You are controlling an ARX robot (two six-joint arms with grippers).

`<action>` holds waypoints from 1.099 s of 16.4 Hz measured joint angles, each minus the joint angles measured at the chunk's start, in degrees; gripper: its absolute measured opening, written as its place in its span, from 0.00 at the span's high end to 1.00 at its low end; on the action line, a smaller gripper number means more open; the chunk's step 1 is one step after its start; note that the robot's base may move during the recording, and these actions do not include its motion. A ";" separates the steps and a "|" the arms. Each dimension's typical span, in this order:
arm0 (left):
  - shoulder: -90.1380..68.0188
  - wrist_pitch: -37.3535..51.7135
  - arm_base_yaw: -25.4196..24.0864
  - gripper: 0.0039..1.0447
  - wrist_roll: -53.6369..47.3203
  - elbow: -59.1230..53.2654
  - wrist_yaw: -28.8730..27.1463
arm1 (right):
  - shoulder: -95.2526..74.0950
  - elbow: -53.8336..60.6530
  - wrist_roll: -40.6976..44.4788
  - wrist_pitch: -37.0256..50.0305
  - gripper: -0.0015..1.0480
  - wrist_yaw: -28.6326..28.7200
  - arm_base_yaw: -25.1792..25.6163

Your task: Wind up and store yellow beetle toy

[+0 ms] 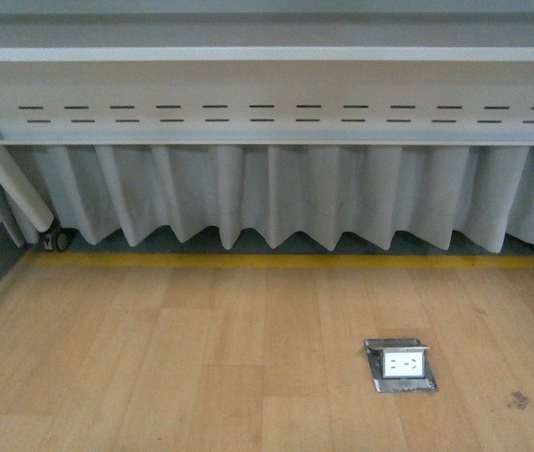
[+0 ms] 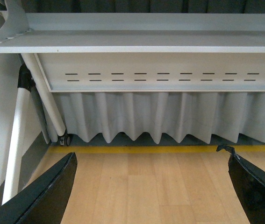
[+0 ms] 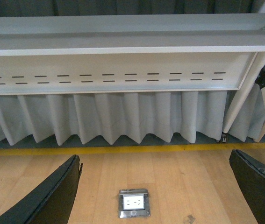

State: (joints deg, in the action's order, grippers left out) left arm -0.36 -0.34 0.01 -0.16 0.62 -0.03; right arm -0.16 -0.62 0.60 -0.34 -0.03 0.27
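Note:
The yellow beetle toy is out of view in all three views. My left gripper (image 2: 151, 186) is open, its black fingers (image 2: 43, 196) spread wide over bare wooden floor with nothing between them. My right gripper (image 3: 155, 191) is open too, its fingers (image 3: 53, 198) wide apart above the floor, nothing held. Neither arm shows in the front view.
A grey table (image 1: 267, 94) with a slotted panel and a pleated grey curtain (image 1: 285, 202) stands ahead, behind a yellow floor line (image 1: 276, 259). A metal floor socket (image 1: 400, 364) sits in the wooden floor, also seen as the socket (image 3: 133, 203). White table legs with casters (image 2: 64, 138) stand at the sides.

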 joint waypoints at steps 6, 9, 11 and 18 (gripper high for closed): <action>0.00 0.07 0.00 0.06 0.00 0.00 0.00 | 0.00 0.00 0.00 0.02 0.06 0.00 0.00; 0.00 0.07 0.00 0.06 0.00 0.00 0.00 | 0.00 0.00 0.00 0.02 0.06 0.00 0.00; 0.00 0.07 0.00 0.06 0.00 0.00 0.00 | 0.00 0.00 0.00 0.04 0.06 0.00 0.00; 0.00 0.07 0.00 0.06 0.00 0.00 0.00 | 0.00 0.00 0.00 0.04 0.06 0.00 0.00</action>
State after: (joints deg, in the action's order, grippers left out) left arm -0.36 -0.27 0.01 -0.16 0.62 -0.03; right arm -0.16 -0.62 0.60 -0.30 -0.03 0.27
